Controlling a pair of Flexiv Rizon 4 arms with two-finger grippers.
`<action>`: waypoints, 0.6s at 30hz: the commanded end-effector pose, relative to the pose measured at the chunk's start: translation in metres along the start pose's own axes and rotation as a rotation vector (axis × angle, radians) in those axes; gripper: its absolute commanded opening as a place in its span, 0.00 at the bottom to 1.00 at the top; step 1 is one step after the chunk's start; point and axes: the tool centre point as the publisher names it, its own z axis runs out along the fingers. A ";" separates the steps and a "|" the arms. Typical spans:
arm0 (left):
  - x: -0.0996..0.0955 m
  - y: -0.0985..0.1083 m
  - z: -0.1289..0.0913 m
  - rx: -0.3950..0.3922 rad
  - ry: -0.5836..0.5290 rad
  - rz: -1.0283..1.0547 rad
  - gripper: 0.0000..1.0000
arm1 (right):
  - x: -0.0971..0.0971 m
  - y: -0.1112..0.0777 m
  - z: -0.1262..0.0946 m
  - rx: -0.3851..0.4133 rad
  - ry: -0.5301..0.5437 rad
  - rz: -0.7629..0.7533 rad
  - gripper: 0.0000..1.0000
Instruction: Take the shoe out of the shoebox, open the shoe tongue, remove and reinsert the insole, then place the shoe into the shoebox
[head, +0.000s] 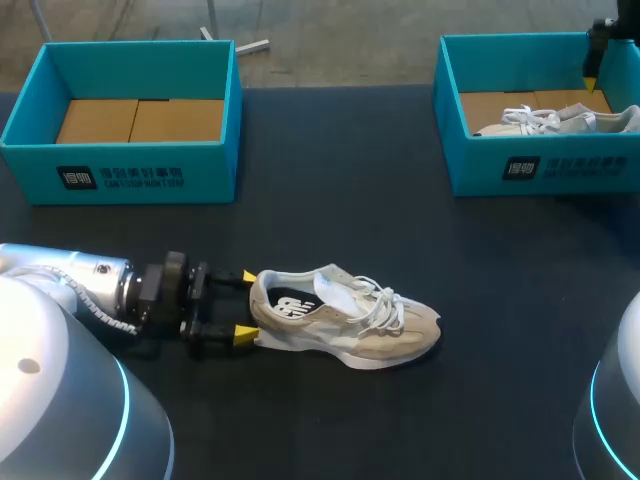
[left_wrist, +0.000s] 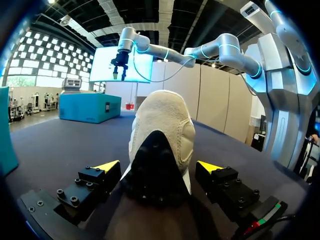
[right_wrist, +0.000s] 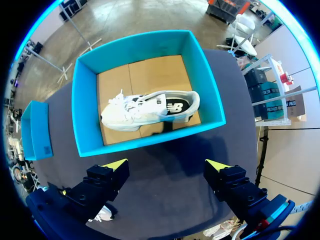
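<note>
Straddling the heel of the beige suede-and-mesh sneaker (head: 345, 320) lying on the dark desk (head: 330, 200), the left jaws stand spread, not pinching, probably lining up to steady it, while the right jaws hover spread above the teal cardboard shoebox (head: 480, 170) holding a white sneaker (right_wrist: 145, 110).

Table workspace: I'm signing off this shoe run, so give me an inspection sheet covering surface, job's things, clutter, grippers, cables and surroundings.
Surface: dark matte table.
Job's things: beige lace-up shoe upright on the table, heel toward the left gripper; empty teal cardboard shoebox at far left; second teal shoebox at far right, holding a white shoe.
Clutter: nothing seen.
Grippers: left gripper open, one finger on each side of the beige shoe's heel; right gripper open, above the second teal shoebox.
Cables: thin cable hanging along the right arm.
Surroundings: large hall with walls and equipment.
</note>
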 end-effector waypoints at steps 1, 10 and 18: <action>0.001 -0.001 -0.006 -0.005 0.001 0.000 1.00 | 0.000 0.000 0.000 -0.001 0.000 0.001 1.00; -0.006 0.001 0.006 -0.039 0.057 -0.003 1.00 | 0.000 0.000 0.000 -0.001 0.000 0.001 1.00; -0.001 0.003 0.012 -0.056 0.094 0.001 1.00 | 0.000 0.000 0.000 -0.001 0.000 0.001 1.00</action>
